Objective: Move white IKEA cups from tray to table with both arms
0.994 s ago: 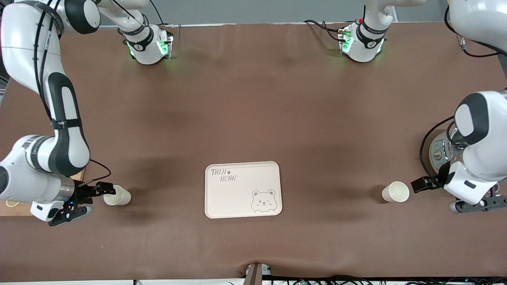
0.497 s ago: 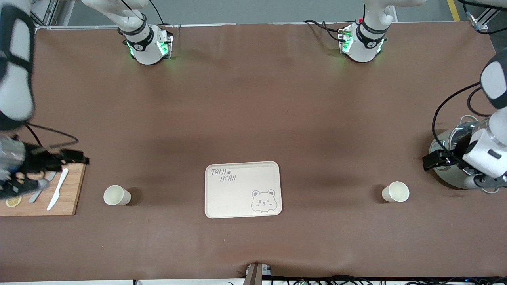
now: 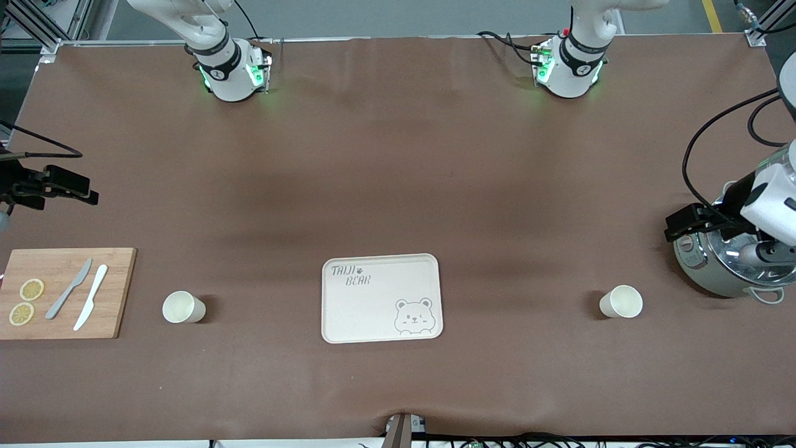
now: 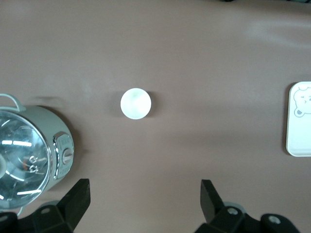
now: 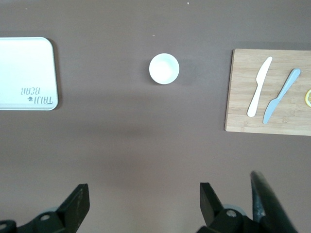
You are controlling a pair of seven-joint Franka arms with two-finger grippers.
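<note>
Although the brown cloth-covered tabletop [image 3: 398,186] takes up nearly the whole scene, the job on it looks finished: the cream rounded-rectangle tray with a bear-face drawing [image 3: 381,298] lies bare, nearer the front camera at mid-table. A round steel cooker with a glass lid [image 3: 724,264] sits at the left arm's end and a wooden cutting board [image 3: 65,292] at the right arm's end, with a grey knife [image 3: 68,289], a white knife [image 3: 91,297] and lemon slices [image 3: 26,301] on it.

One off-white handleless tapered cup [image 3: 621,301] stands upright on the cloth between tray and cooker; its twin [image 3: 183,307] stands upright between tray and board. Both are well apart from the tray.

The left claw [image 3: 684,223] hangs over the cooker's edge, fingers spread and empty. The right claw [image 3: 62,185] hangs over bare cloth near the table's end, also spread and empty.

Judging from this, only clearing away remains. Each arm should lift straight off and keep high, so neither sweeps low past its cup or the cooker.
</note>
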